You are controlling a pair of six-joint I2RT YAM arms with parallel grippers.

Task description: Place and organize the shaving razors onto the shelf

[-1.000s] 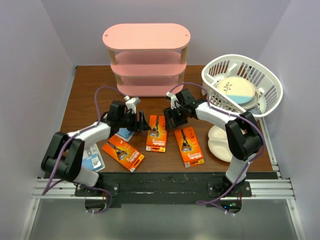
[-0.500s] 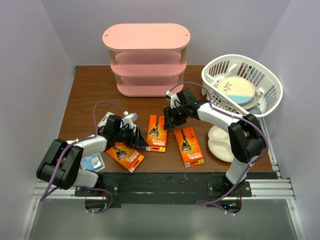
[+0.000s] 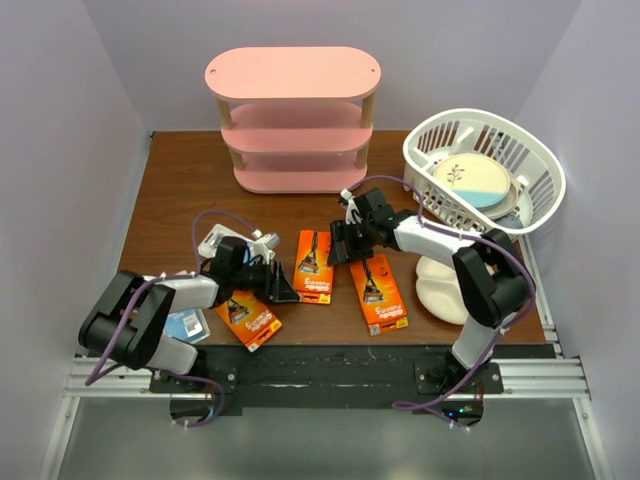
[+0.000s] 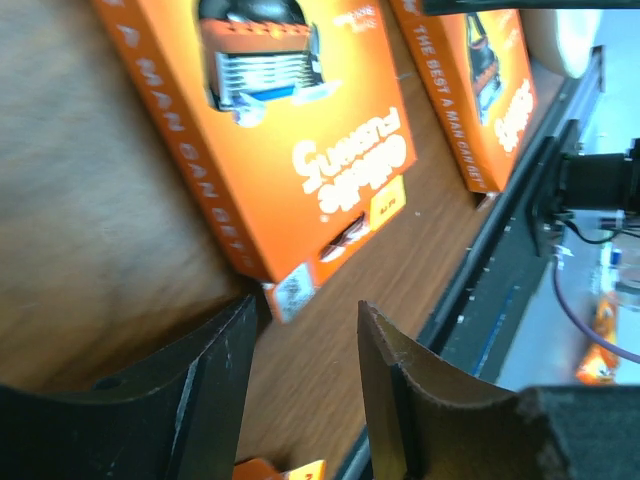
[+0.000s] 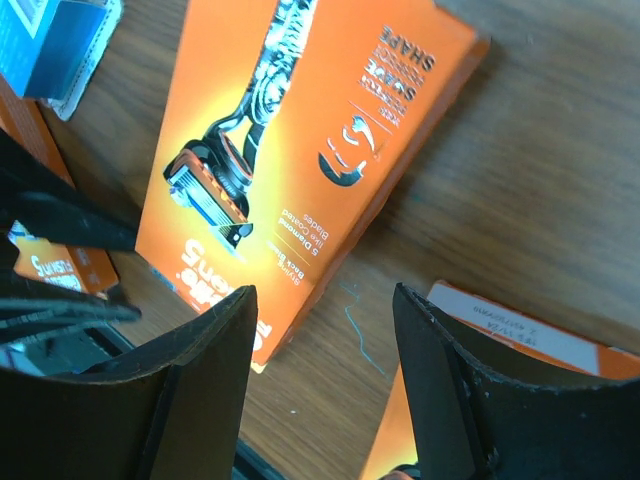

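Observation:
The pink three-tier shelf [image 3: 291, 72] stands at the back. Three orange razor packs lie flat on the table: left [image 3: 247, 319], middle [image 3: 313, 266], right [image 3: 378, 293]. One white-and-blue blister pack [image 3: 185, 326] lies under the left arm; another [image 3: 217, 241] shows behind the left wrist and in the right wrist view [image 5: 50, 40]. My left gripper [image 3: 281, 286] [image 4: 305, 330] is open and empty at the middle pack's [image 4: 290, 130] near-left corner. My right gripper [image 3: 338, 246] [image 5: 320, 320] is open and empty, low over the gap between the middle pack [image 5: 290, 150] and the right pack [image 5: 520, 345].
A white slatted basket [image 3: 520, 150] holding a round plate [image 3: 470, 182] stands at the back right. A white divided plate [image 3: 440, 290] lies under the right arm. The table's black front edge [image 3: 350, 352] runs just in front of the packs.
My left gripper has drawn back and down to the middle pack's near-left corner. The left orange pack has slid nearer the front edge. My right gripper has shifted slightly nearer.

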